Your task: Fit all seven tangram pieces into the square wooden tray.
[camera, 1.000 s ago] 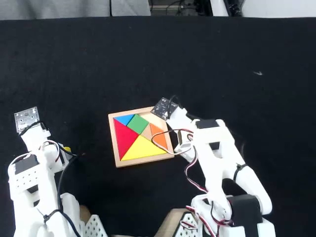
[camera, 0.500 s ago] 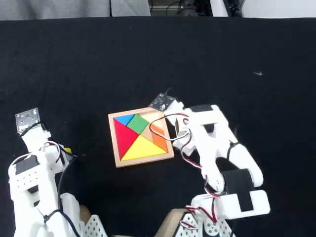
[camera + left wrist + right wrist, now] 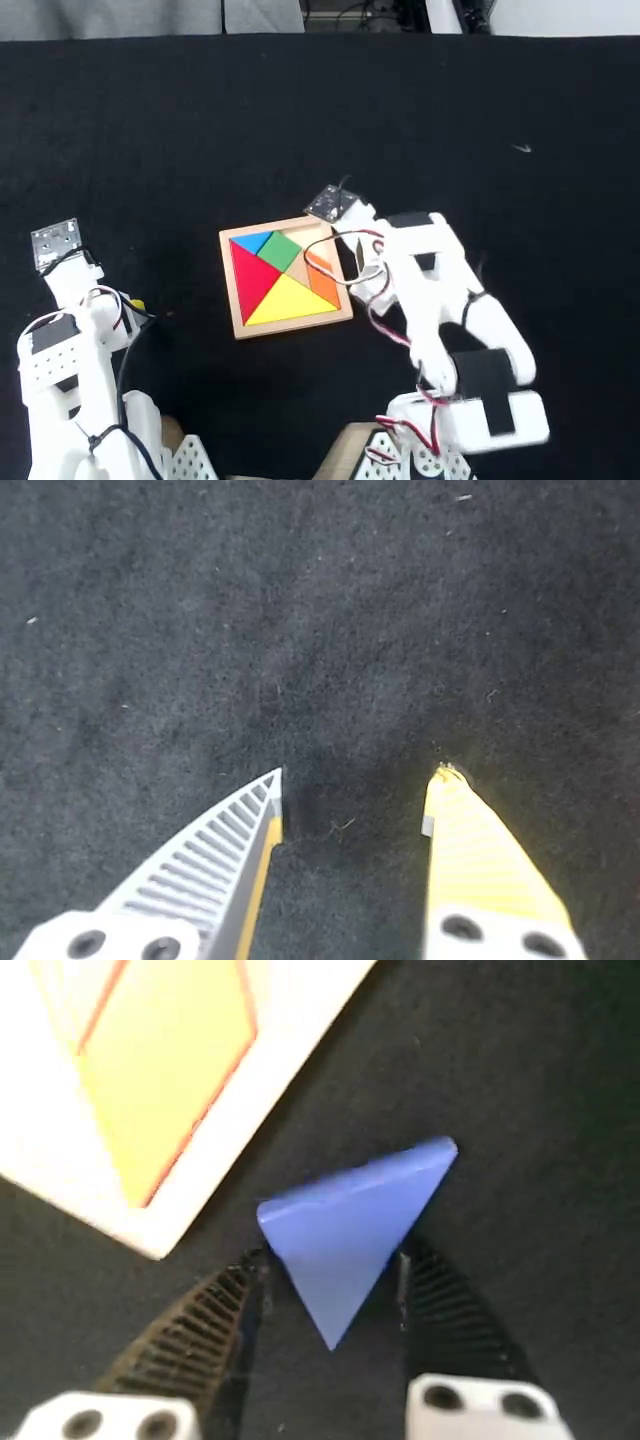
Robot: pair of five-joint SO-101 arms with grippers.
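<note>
The square wooden tray [image 3: 228,290] lies mid-table holding blue [image 3: 250,242], green [image 3: 281,250], red [image 3: 250,280], yellow [image 3: 288,298] and orange [image 3: 322,280] pieces, with a bare wood gap [image 3: 300,262] between green and orange. My right arm [image 3: 400,270] sits at the tray's right edge. In its wrist view the right gripper [image 3: 328,1258] is shut on a blue triangle [image 3: 350,1215] just outside the tray's corner [image 3: 230,1150]. My left gripper [image 3: 359,771] stands open over bare cloth, nothing between its fingers, with that arm [image 3: 70,310] at the near left.
Black cloth [image 3: 450,130] covers the whole table, with wide free room to the far side and on the right. The arms' bases [image 3: 400,445] stand along the near edge.
The right arm has swung its body around and its wrist has shifted slightly toward the far side beside the tray. The left arm has not moved.
</note>
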